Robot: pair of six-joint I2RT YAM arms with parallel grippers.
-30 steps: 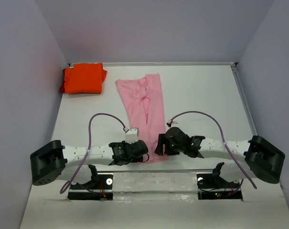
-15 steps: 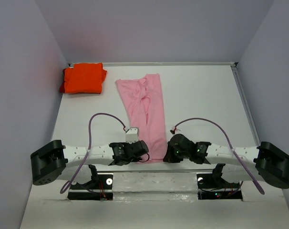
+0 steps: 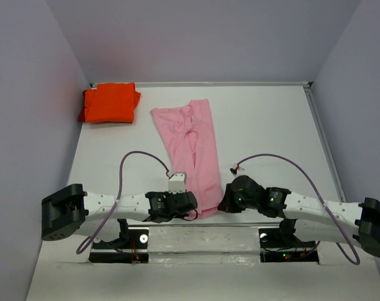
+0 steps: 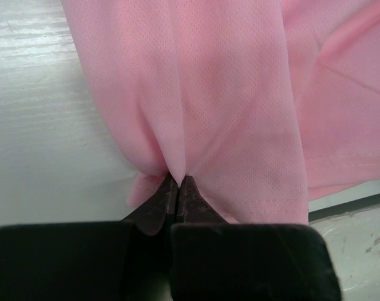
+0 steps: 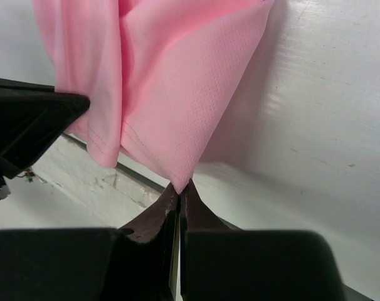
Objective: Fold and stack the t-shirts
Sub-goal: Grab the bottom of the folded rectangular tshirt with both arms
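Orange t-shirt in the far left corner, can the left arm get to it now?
Probably not yet. The left tool is shut on the pink t-shirt at its near hem, well short of the folded orange t-shirt. Only table lies between, so letting go might free it.

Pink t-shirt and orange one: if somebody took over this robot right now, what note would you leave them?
Left gripper: shut on the near hem of the pink t-shirt.
Right gripper: shut on its near right corner.
Pink t-shirt: long narrow strip mid-table.
Orange t-shirt: folded, far left corner.
Done: orange.
Left: fold pink shorter, stack both.
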